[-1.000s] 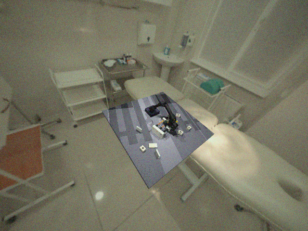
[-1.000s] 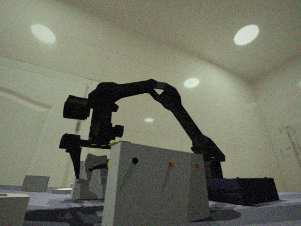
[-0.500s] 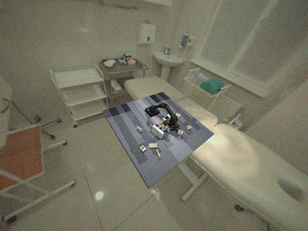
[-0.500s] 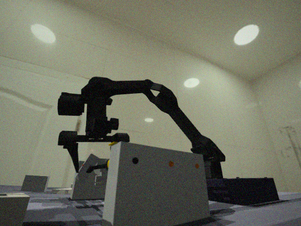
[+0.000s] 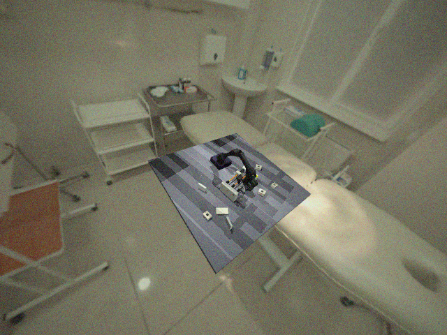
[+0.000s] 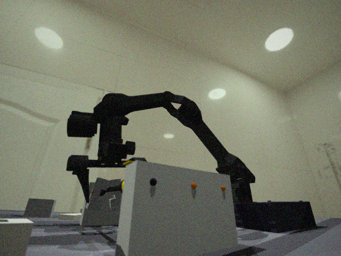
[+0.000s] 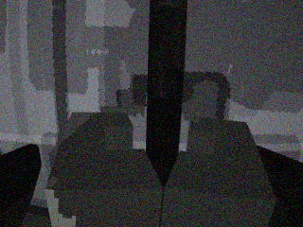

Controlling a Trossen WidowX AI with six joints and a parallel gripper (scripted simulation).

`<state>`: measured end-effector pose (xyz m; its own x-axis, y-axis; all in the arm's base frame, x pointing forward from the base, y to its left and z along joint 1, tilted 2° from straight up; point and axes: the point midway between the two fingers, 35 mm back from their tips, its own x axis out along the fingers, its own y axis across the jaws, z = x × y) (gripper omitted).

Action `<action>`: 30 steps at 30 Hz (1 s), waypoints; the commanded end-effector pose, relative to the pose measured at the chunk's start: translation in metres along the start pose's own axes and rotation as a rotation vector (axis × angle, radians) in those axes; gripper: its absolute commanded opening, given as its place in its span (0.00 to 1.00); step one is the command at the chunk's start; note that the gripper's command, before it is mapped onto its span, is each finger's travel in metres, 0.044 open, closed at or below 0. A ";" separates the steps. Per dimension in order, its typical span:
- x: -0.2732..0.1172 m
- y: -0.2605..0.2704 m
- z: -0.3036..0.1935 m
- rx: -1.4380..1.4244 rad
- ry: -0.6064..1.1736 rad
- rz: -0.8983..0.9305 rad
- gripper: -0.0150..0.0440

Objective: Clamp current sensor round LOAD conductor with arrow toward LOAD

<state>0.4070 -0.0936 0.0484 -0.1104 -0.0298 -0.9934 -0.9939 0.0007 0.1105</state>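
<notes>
In the wrist view the sensor's two dark grey halves [image 7: 101, 165] [image 7: 224, 167] lie on either side of a black conductor [image 7: 167, 85]. They meet at a seam below a V-shaped notch where the conductor goes out of sight. Whether they are latched cannot be told, and neither the arrow nor a readable LOAD marker shows. My gripper [image 7: 144, 157] [image 5: 251, 184] is open, its black fingers standing outside both halves with a gap seen only at the left one. In the exterior view one finger [image 6: 84, 190] points down behind the near panel, which hides the other. The sensor is not clearly visible in the top and exterior views.
The pale conductor stand's near panel [image 5: 229, 190] [image 6: 179, 212] has orange conductors [image 5: 233, 176] beside the gripper. A second grey panel [image 6: 100, 215] stands behind it. Small white blocks [image 5: 261, 192] [image 5: 207, 215] and a flat white box [image 5: 221, 211] are on the table [image 5: 195, 212].
</notes>
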 end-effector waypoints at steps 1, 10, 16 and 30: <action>0.006 0.002 -0.002 -0.003 0.004 0.031 1.00; 0.010 0.006 -0.001 -0.003 0.003 0.168 1.00; 0.009 0.011 0.000 -0.004 0.004 0.233 1.00; 0.009 0.012 0.000 -0.004 0.004 0.235 1.00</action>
<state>0.4010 -0.0941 0.0342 -0.3123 -0.0320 -0.9494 -0.9499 0.0020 0.3124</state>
